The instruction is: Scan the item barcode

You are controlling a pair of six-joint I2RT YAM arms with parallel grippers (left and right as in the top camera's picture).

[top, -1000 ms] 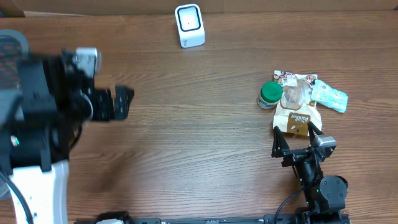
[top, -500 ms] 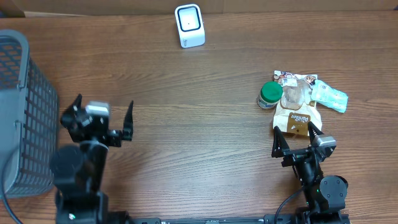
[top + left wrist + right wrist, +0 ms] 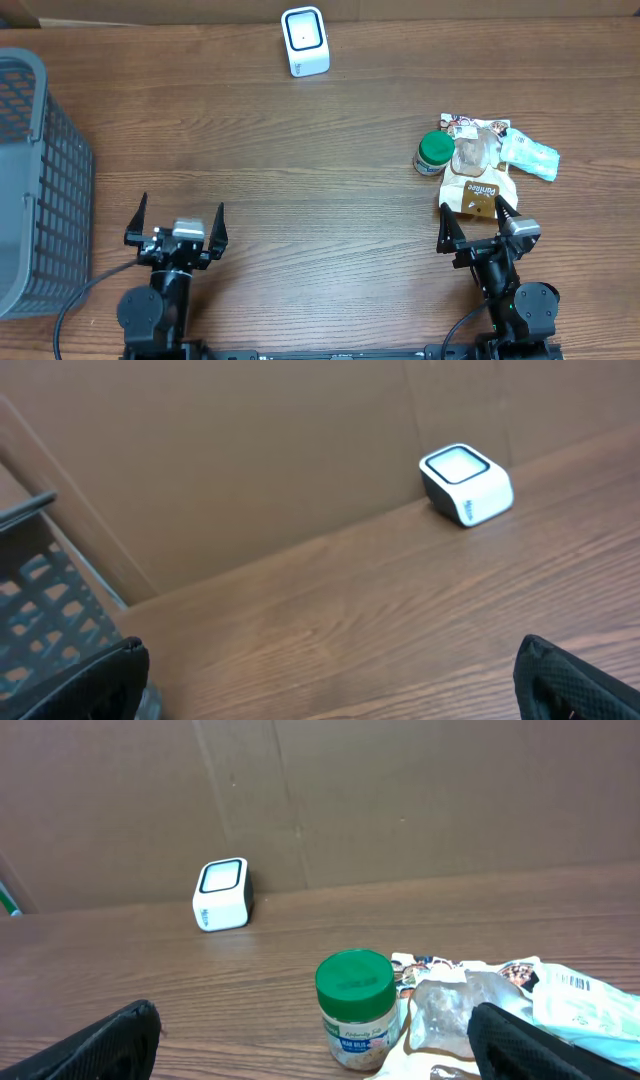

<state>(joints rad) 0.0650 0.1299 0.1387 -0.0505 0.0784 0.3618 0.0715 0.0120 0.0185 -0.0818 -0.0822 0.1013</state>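
Left gripper pulled back to near edge, jaws spread, empty; basket at left now unobstructed. Right gripper unmoved, spread, empty, beside brown pouch.

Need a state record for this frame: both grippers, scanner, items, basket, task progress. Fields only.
left gripper: open, empty, near side, left of centre
right gripper: open, empty, just short of the item pile
scanner: white, far side, standing alone
jar: green lid, upright, left edge of the pile
brown pouch: lying flat, pile item nearest the right gripper
basket: grey mesh, far left
task progress: nothing picked up yet
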